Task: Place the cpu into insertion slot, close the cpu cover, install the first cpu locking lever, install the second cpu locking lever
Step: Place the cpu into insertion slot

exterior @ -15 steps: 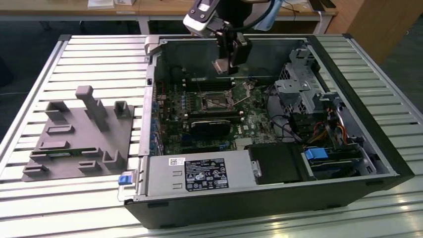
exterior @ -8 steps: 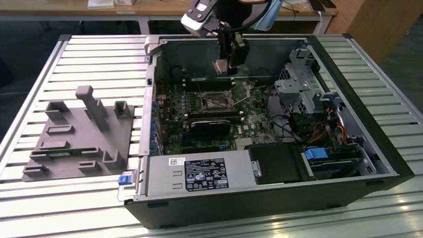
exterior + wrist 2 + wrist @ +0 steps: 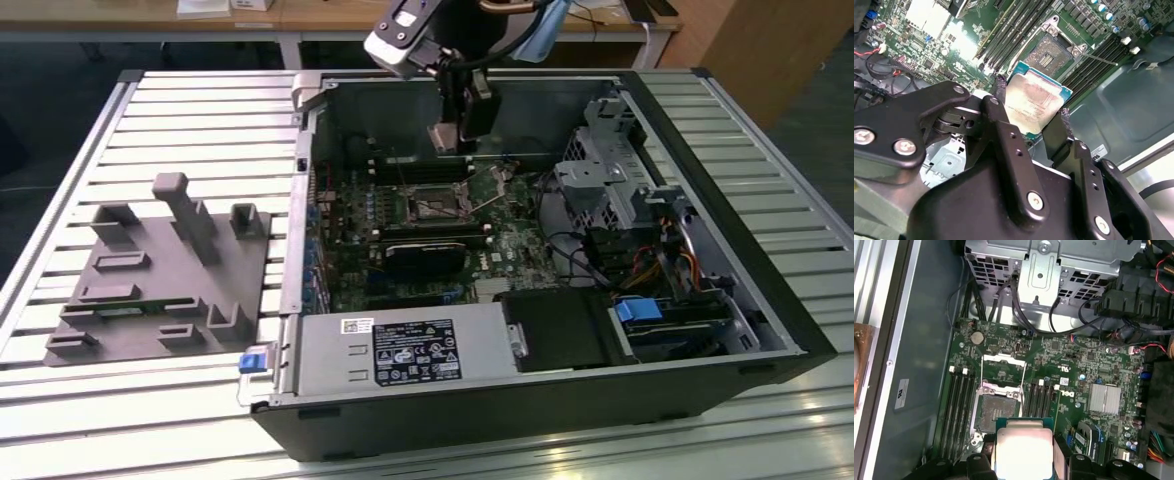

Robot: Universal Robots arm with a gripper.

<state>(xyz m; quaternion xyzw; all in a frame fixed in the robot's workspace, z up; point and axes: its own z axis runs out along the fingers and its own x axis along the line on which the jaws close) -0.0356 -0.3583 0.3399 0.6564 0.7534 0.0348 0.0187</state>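
Note:
My gripper [image 3: 1030, 112] is shut on the cpu [image 3: 1034, 100], a flat square chip with a pale silvery face, clamped by its edges between the two black fingers [image 3: 999, 97]. In the exterior view the gripper [image 3: 451, 148] hangs inside the open computer case with the cpu [image 3: 445, 137], above and a little behind the insertion slot [image 3: 434, 207]. The insertion slot [image 3: 996, 412] lies uncovered on the green board, apart from the cpu [image 3: 1023, 450]. The cpu cover [image 3: 1003, 365] stands flipped open beside the slot. A thin locking lever [image 3: 1099, 59] sticks out free next to the slot [image 3: 1051, 52].
The case's walls [image 3: 314, 200] surround the board. Memory slots [image 3: 959, 410] flank the socket. A drive cage [image 3: 601, 170] with cables stands at the exterior view's right, the power supply [image 3: 400, 350] at the front. A grey fixture block [image 3: 160, 270] lies on the slatted table [image 3: 134, 420].

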